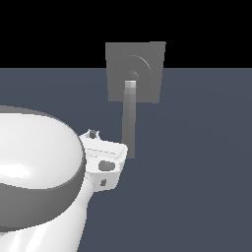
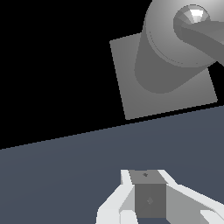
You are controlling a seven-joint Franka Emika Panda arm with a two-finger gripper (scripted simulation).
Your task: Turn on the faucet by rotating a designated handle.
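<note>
Surface: a flat, uniform slate-blue floor [image 1: 197,172] filled the lower part of both views — no texture, seams or markings visible. Above its straight far edge the background was plain black; no walls or room fittings could be made out.

The faucet [image 1: 147,59] stood at the far edge of the floor in the exterior view, its square matte grey plate upright and crossing the floor/black boundary. A raised round ringed hub sat on the plate. The handle [image 1: 129,120] ran from the hub straight toward the camera and downward in the picture, paler at the hub end, darker along its length. Its near end lay just beside the pincer body on the exterior view's right; contact between them could not be judged.

The robot arm's glossy white-and-grey link [image 1: 39,177] filled the lower part of the exterior view's left, with the pincer [image 1: 115,155] at its tip, near the handle's free end.

In the wrist view the plate appeared tilted, with the hub seen as a stubby cylinder with a shiny cap [image 2: 192,17], and the handle's root leaving the picture's edge. A white and grey part of the pincer [image 2: 148,197] showed low in that view over bare floor — fingers not clearly distinguishable, so whether they were apart or together could not be told.
</note>
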